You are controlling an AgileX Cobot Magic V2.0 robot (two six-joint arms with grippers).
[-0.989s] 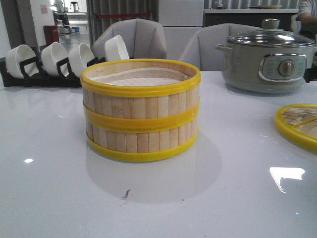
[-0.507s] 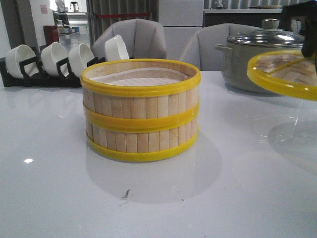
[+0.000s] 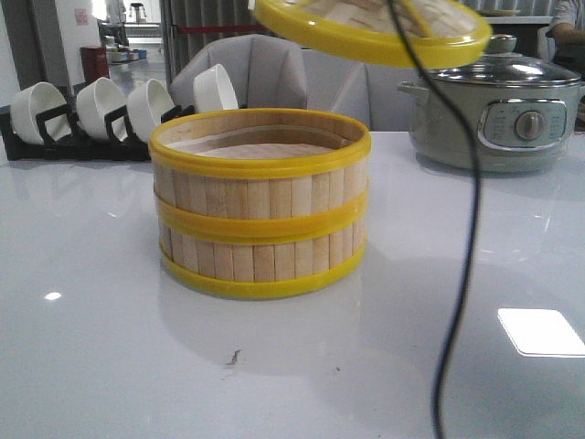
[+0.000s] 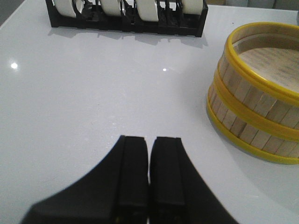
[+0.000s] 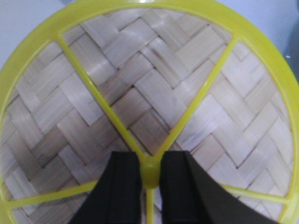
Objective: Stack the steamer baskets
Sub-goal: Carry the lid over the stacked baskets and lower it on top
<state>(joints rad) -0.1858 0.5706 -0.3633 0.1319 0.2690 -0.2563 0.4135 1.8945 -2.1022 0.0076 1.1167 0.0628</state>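
Lid [image 3: 370, 27] now lifted off desk [image 3: 91, 274], carried above stacked baskets [image 3: 260, 203] mid-desk; right end effector [image 5: 150, 175] clamping lid knob [image 5: 150, 173], left end effector [image 4: 149, 172] clenched, idle; capping likely next

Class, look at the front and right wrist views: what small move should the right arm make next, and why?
Probably lower the lid toward the stacked steamer baskets, shifting it left. The right end effector grips its knob, holding it tilted above and right of the open top.
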